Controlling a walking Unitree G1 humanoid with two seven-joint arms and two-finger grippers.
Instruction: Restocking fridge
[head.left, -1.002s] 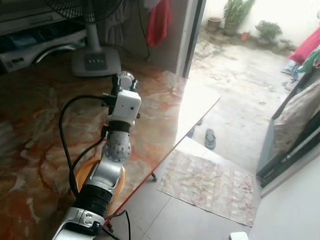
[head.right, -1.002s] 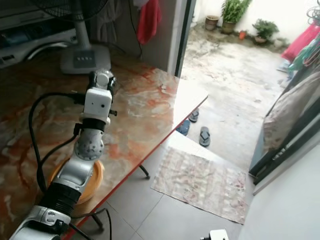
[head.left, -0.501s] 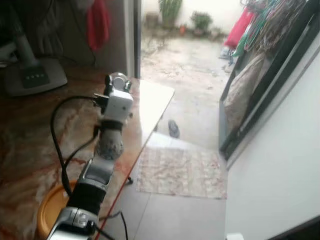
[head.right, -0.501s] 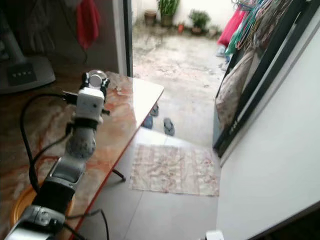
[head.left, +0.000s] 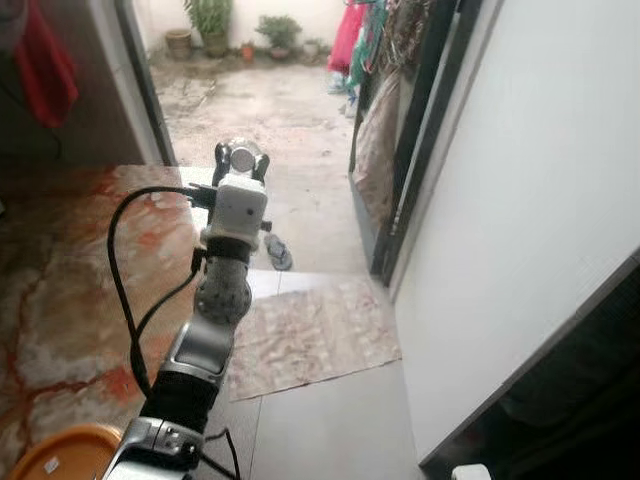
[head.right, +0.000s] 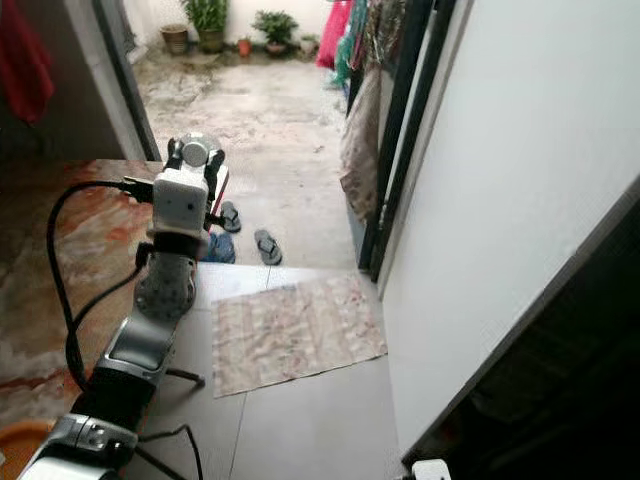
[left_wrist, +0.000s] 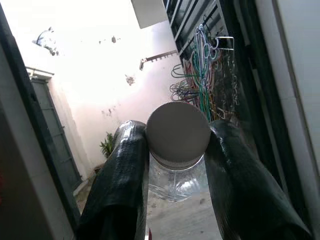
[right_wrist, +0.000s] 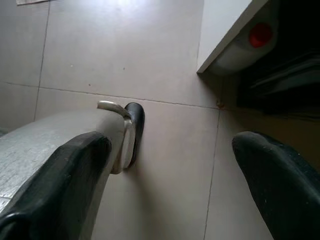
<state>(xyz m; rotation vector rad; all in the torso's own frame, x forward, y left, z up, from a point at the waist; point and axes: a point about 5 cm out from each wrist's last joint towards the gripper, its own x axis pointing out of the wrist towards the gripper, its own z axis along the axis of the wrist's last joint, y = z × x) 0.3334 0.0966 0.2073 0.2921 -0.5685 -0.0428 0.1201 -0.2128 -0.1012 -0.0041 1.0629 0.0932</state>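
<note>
Turning right, the robot has swung its view off the fan and marble table (head.left: 70, 300) toward the white wall (head.left: 540, 200) and doormat (head.left: 310, 335). The left gripper (left_wrist: 176, 150) stays raised, clamped on a clear jar (left_wrist: 177, 142). The right gripper (right_wrist: 170, 175) hangs spread above floor tiles.

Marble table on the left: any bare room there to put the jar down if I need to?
Yes. The marble table looks bare from its far edge by the doorway down to the orange plate at the near corner; set down between them. The left gripper holds the clear jar at its grey lid. Beside the table lie a floor mat and sandals.
</note>
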